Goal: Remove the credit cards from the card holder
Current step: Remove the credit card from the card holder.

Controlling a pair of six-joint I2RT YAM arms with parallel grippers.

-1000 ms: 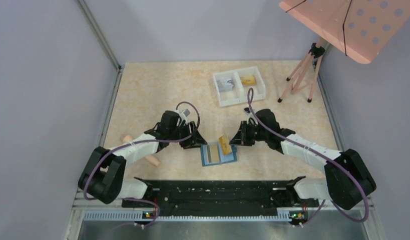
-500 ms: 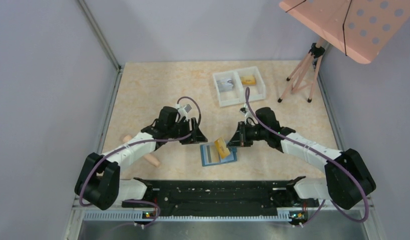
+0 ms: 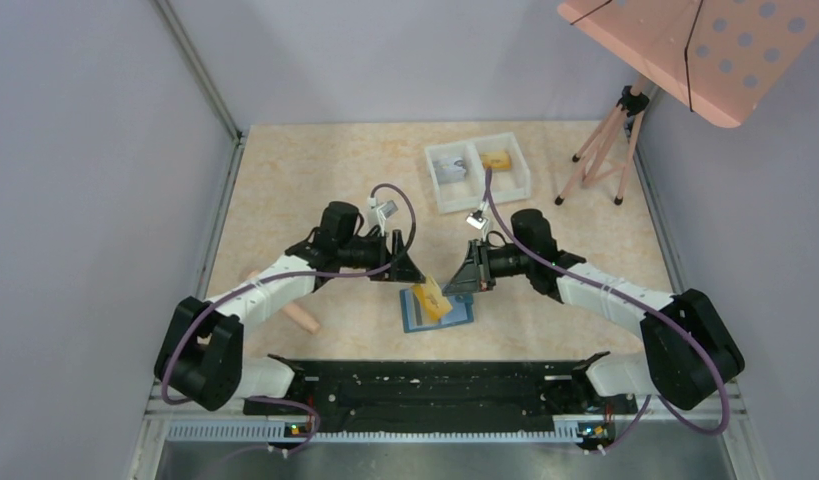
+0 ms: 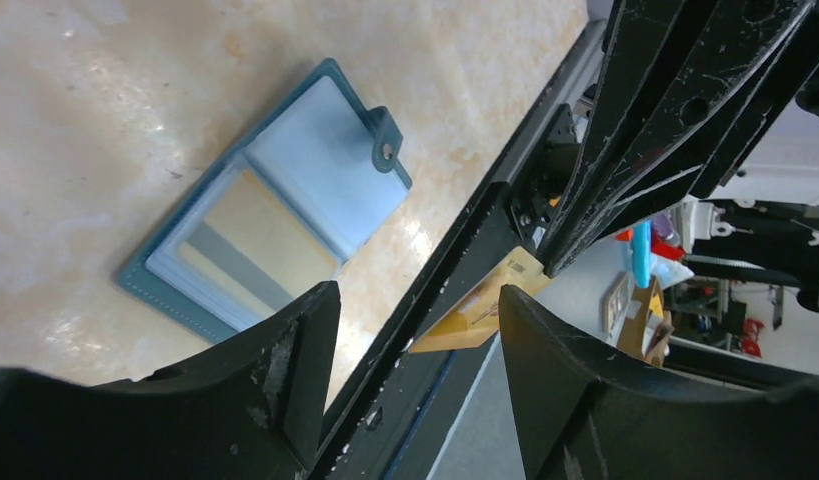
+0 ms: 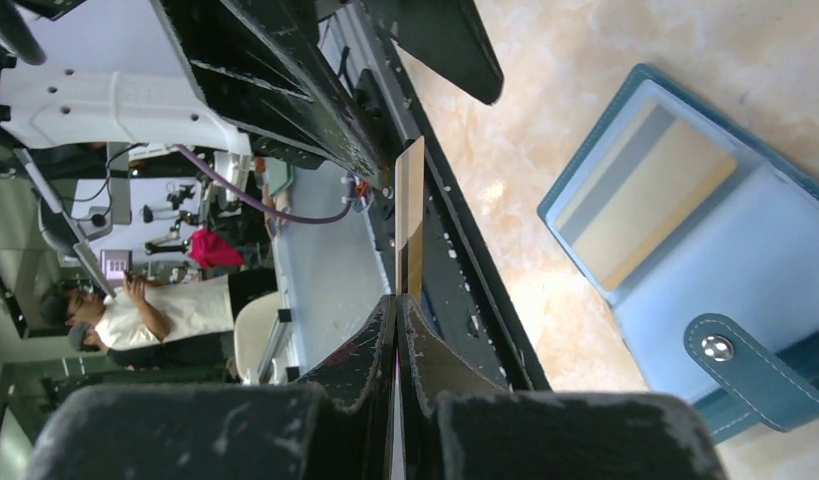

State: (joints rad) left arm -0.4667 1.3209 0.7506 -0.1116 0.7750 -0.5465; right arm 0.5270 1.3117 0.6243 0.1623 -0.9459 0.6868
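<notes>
Right pincer (image 5: 397,300) pinches an orange card (image 5: 410,215) by its edge; left pincer (image 4: 415,295) is wide.
With such a small grip, it might slip and fall back onto the card holder (image 5: 745,250).

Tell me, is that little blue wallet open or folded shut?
Open. The card holder lies spread flat, snap tab undone, a gold card showing in an inner pocket.

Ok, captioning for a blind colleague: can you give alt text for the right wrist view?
The right gripper pinches a gold card seen edge-on. At right, the open teal card holder lies on the table, a second card in its pocket.
</notes>
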